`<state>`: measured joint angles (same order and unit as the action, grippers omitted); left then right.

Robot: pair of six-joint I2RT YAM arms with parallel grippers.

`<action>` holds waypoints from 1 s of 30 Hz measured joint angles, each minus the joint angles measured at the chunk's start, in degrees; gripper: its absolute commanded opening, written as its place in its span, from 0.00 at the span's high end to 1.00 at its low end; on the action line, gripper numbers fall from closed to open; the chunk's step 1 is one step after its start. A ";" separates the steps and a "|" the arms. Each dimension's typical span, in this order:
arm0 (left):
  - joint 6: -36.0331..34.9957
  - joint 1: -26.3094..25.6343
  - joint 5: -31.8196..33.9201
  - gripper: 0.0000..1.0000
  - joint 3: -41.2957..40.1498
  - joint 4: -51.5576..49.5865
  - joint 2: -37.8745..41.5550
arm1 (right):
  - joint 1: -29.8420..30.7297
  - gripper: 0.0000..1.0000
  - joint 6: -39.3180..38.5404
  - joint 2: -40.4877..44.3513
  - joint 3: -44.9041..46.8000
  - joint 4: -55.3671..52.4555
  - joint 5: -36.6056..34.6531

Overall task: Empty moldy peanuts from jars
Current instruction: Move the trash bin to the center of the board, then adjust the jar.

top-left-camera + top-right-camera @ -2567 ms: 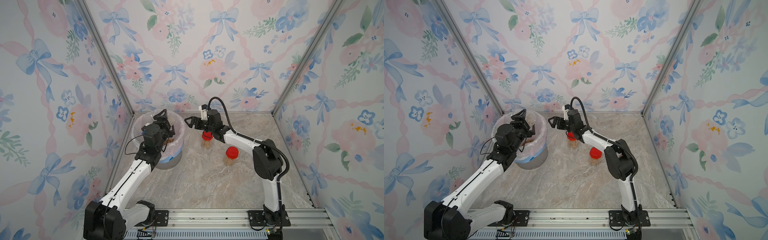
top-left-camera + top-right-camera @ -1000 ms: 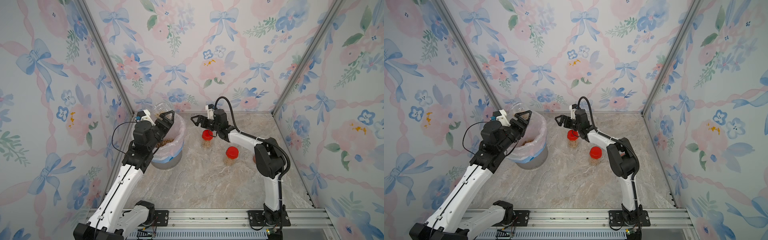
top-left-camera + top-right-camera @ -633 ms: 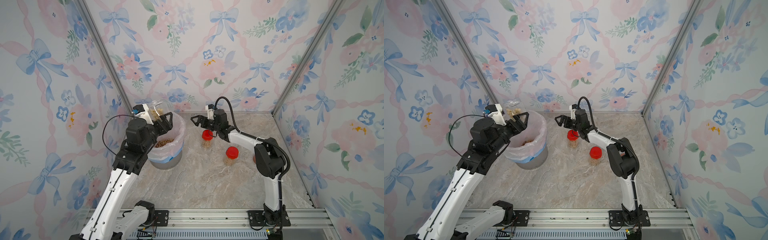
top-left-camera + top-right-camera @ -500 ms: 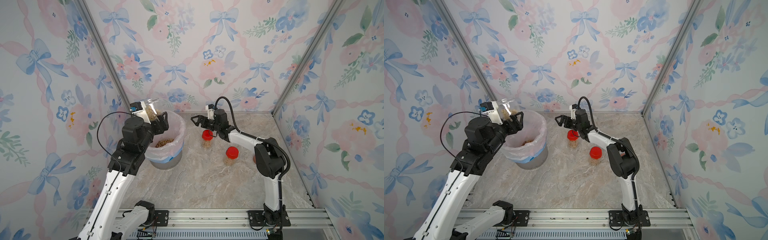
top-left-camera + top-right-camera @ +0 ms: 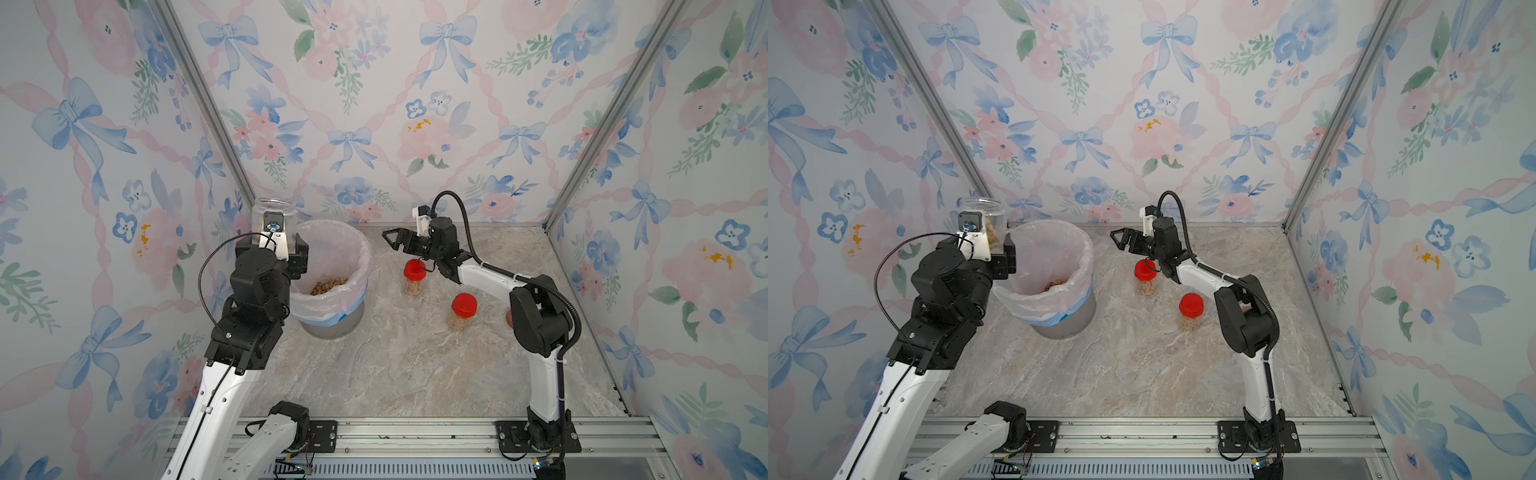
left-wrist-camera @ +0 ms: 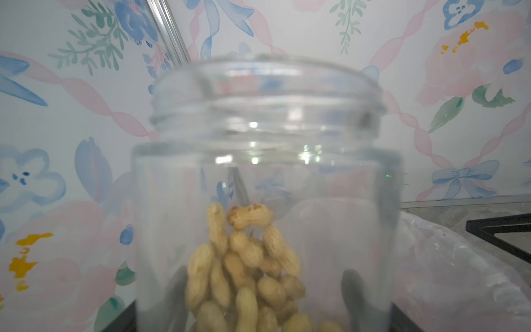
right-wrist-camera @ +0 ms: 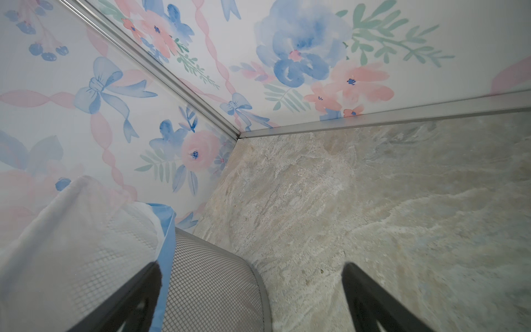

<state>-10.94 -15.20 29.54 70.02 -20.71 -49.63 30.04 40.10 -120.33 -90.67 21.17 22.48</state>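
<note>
Moldy peanuts are partly dumped: some lie in the bin, more sit in the lidless jar clamped upright beside it by the left gripper; two red-lidded jars stand capped, right gripper spread wide, empty.

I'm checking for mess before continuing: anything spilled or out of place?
No spill shows on the table. Loose peanuts lie in the bin; both red-lidded jars stand upright. The open jar in the left gripper, upright, has peanuts left inside.
</note>
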 measured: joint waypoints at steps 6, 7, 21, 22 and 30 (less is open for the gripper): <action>-2.01 0.00 -4.07 0.98 -0.48 0.96 2.14 | 0.50 0.01 1.27 0.00 -2.58 0.09 5.18; -2.14 0.00 -5.25 0.98 -0.92 1.36 2.62 | 0.55 0.01 1.22 0.00 -3.39 0.07 6.01; 1.11 -1.31 -24.28 0.98 -4.42 1.33 2.16 | 4.37 0.02 -3.74 0.00 -14.34 -2.05 16.57; 1.31 -1.75 -25.05 0.98 -4.46 1.36 2.03 | 4.83 0.02 -4.02 0.00 -15.04 -2.32 16.79; 1.77 -6.99 -25.62 0.99 -5.38 1.31 0.02 | 7.96 0.02 -6.67 0.00 -19.21 -5.55 17.84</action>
<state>-9.17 -22.20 3.92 64.64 -19.40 -49.60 38.00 33.43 -120.33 -109.89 15.62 40.32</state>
